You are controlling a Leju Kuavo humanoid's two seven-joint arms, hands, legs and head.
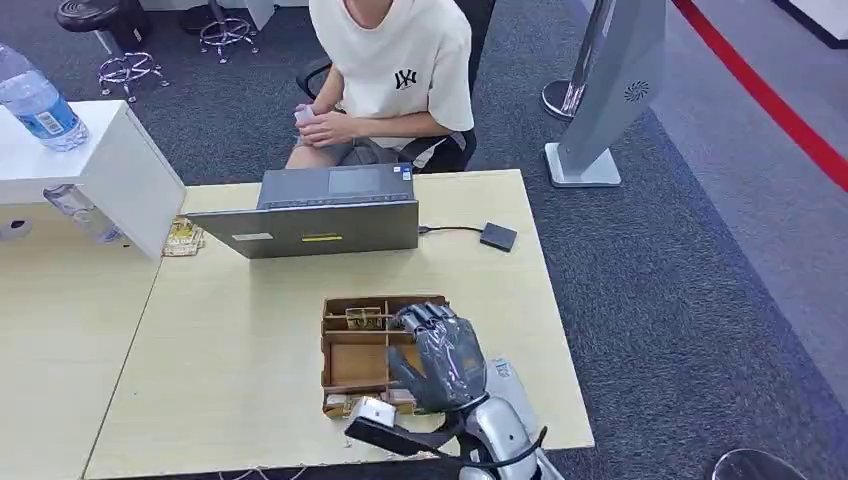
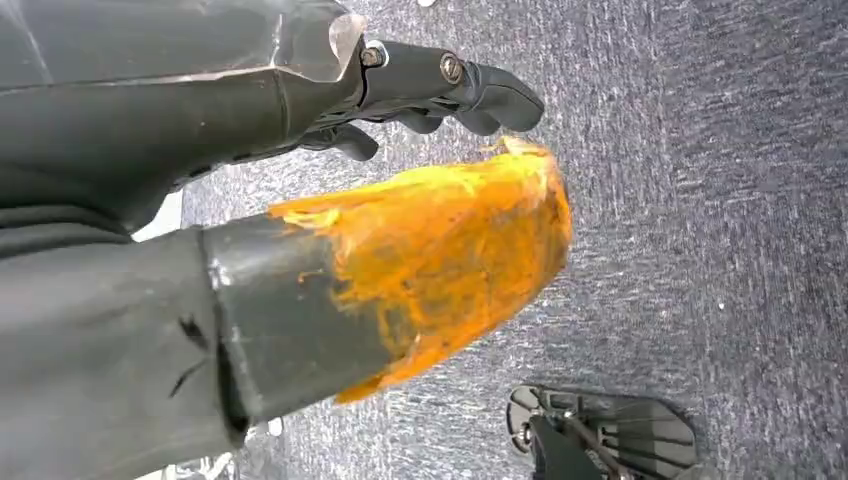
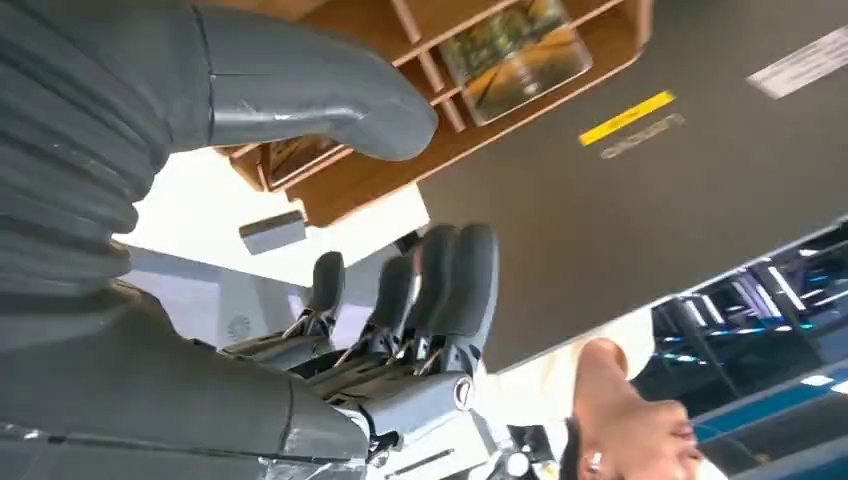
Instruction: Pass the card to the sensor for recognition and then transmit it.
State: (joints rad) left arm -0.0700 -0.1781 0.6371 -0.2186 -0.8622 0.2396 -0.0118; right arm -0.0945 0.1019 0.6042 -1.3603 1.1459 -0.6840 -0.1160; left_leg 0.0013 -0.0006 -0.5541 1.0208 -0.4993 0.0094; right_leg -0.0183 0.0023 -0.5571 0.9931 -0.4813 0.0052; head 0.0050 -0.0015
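- Right hand (image 1: 444, 358) is over the near part of the counter (image 1: 230, 350), above the right side of a wooden tray (image 1: 350, 365); its fingers are half open and hold nothing.
- From the right wrist, the fingers (image 3: 440, 290) are bent at the knuckles and close together, with the thumb (image 3: 320, 95) well clear of them.
- Tray has several compartments; a card (image 1: 364, 318) lies in a far one, just beside the fingertips. The wrist view shows this card (image 3: 515, 55) as greenish-yellow, in a clear sleeve.
- Behind the tray stands a grey laptop (image 1: 315, 215), its lid toward the robot, with a yellow label (image 1: 321, 238).
- A cable runs from the laptop to a small dark sensor (image 1: 498, 237) lying flat on the counter's far right.
- Across the counter a person (image 1: 385, 80) in a cream shirt sits on a chair.
- A bottle (image 1: 38, 100) stands on a white box (image 1: 100, 165) at far left.
- Left hand (image 2: 300, 200) hangs over grey carpet (image 2: 700, 200); its thumb has an orange tip, the fingers (image 2: 440, 95) are slightly bent, and it grips nothing.
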